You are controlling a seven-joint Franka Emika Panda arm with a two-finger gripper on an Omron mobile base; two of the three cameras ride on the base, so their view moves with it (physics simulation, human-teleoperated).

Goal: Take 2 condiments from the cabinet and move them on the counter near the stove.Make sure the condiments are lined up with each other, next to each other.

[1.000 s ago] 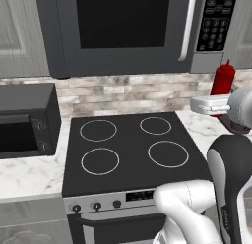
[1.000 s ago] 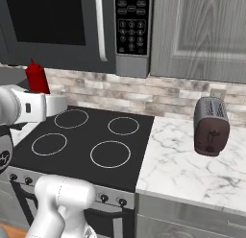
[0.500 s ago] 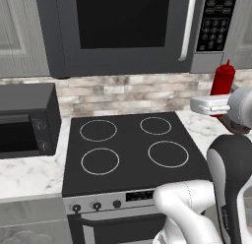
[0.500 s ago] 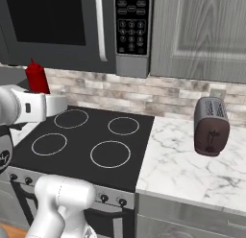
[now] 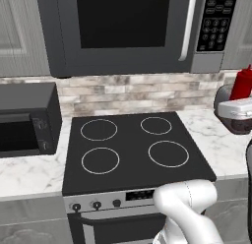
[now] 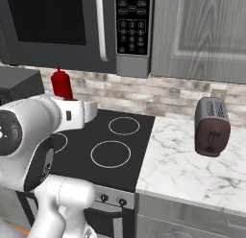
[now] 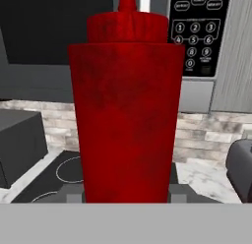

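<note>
Hand view centre: gripper (image 7: pixel 126 196) clamping red bottle (image 7: pixel 126 105) upright above stove (image 5: pixel 133 147); risking slipping, tipping onto marble counter (image 6: pixel 192 165).

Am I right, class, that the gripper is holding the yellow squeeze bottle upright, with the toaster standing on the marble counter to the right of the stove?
Not quite: the bottle is red, not yellow. The hand view shows the red bottle upright in the gripper. The toaster does stand on the counter right of the stove.
</note>
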